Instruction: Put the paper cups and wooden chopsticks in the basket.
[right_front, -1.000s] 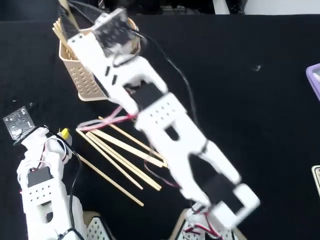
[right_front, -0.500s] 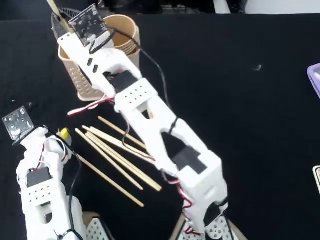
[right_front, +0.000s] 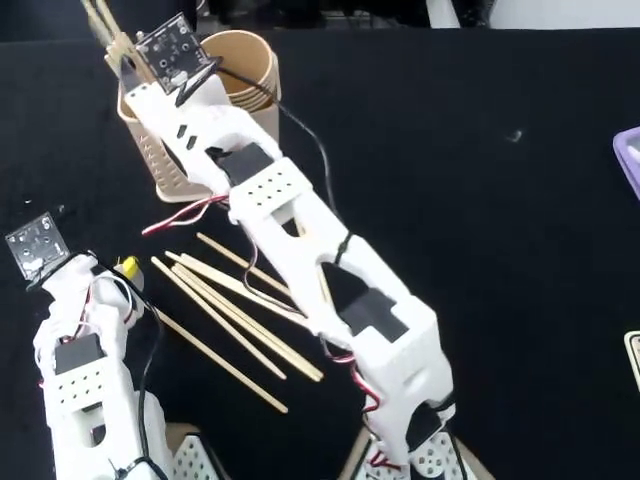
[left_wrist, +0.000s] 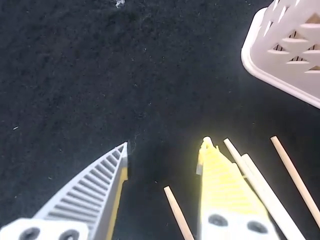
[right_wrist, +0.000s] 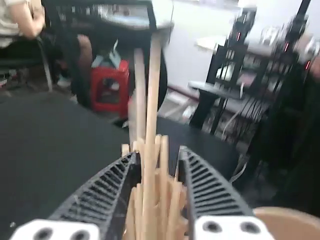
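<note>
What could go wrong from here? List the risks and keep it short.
1. The chopsticks just let go stand tall between the right jaws above the basket. They may tip out over its rim.
2. The right arm spans the chopsticks on the table, so withdrawing might sweep them aside.
3. The paper cup already fills part of the basket, leaving less room.

Nothing readable anywhere: no text, numbers, labels or signs. The circuit board (right_front: 37, 247) on the left arm's wrist and the circuit board on the right arm (right_front: 175, 55) carry tiny marks, too small to make out. No legible print on the paper cups (right_front: 245, 62), basket (right_front: 160, 160) or chopsticks (right_front: 240, 318).
</note>
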